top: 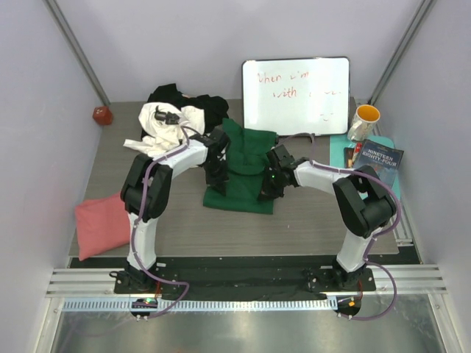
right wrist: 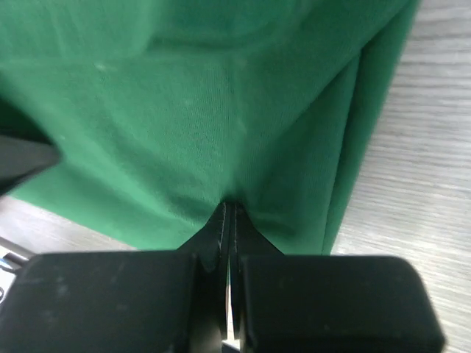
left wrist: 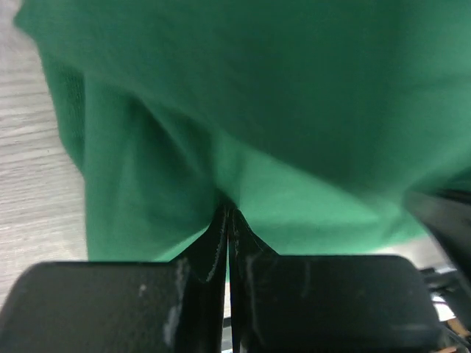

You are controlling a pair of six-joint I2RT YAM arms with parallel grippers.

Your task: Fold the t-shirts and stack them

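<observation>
While both arms reach in from either side, the dark green t-shirt [top: 246, 165] sits rumpled mid-table [top: 309, 220]. Left gripper [left wrist: 227, 213] pinched tight on cloth at its left edge; right gripper [right wrist: 228, 209] likewise at its right edge. White t-shirt [top: 165, 125] and black t-shirt [top: 210, 107] heaped far left. Salmon pink t-shirt [top: 99, 224] at near left edge.

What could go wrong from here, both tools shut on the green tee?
1. The left tool and right tool pinch the green tee only at their tips; the cloth may slip out on a pull.
2. The cloth is creased at both pinches, so extra layers may be caught, skewing the fold.
3. Its far edge lies by the black tee; a drag might snag it.
</observation>
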